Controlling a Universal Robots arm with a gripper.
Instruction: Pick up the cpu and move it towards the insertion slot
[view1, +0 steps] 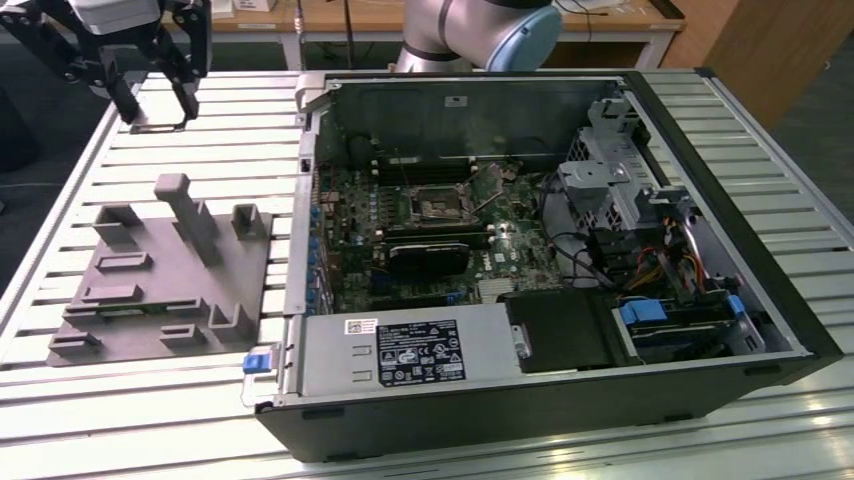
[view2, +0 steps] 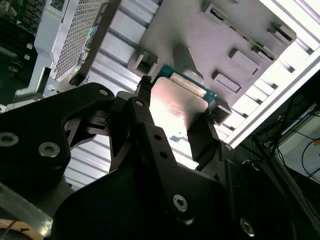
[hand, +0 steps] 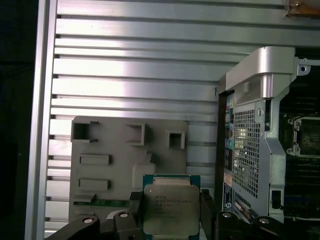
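My gripper (view1: 156, 118) hangs high over the slatted table at the exterior view's far left, above and behind the grey fixture plate (view1: 160, 280). It is shut on the cpu (hand: 171, 209), a flat square chip with a silvery top and a green rim. Both wrist views show the cpu (view2: 177, 107) clamped by its edges between the black fingers (hand: 135, 206). In the exterior view the chip appears as a thin edge between the fingertips. The insertion slot (view1: 438, 207), a dark square in a silvery bracket, sits on the motherboard inside the open case, to the exterior view's right of the gripper. It also appears in the first wrist view (hand: 306, 134).
The open computer case (view1: 534, 400) lies on the slatted table (view1: 200, 100), its metal wall (view1: 310, 170) between gripper and motherboard. A black heatsink block (view1: 430, 258) lies near the slot. The fixture plate carries several grey posts (view1: 187, 215) and blocks. Drive cages and cables stand at the case's right.
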